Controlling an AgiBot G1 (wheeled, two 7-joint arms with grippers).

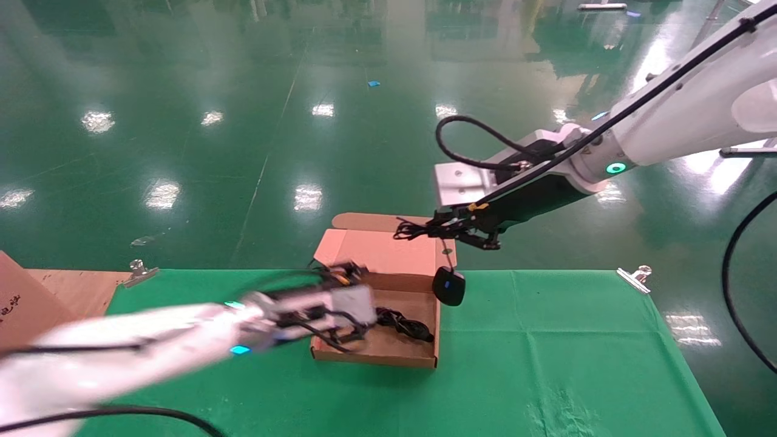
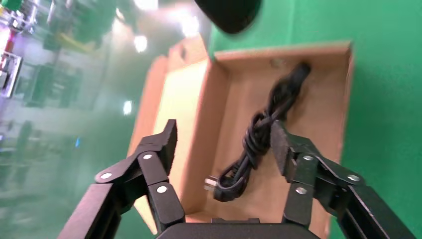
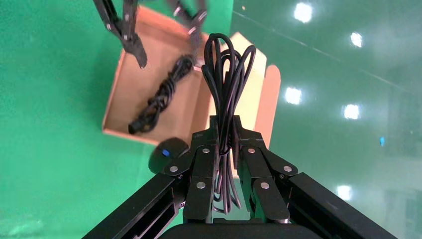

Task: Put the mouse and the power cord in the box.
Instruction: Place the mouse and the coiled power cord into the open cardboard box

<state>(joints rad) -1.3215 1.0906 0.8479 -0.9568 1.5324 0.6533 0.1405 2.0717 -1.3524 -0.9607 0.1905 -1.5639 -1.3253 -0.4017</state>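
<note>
Cardboard walls of the box (image 1: 425,355) already hold the power cord (image 1: 405,323); the left gripper (image 2: 224,144) hovers above, fingers spread and empty. The right gripper (image 3: 224,149) pinches the mouse (image 1: 448,285) by its looped cable, so it dangles beside the box's right wall.

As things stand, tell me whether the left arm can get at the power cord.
Probably yes. The left tool, open, hangs just above the power cord, which lies uncovered in the box. The mouse dangles by the box's far right edge, out of its way.
</note>
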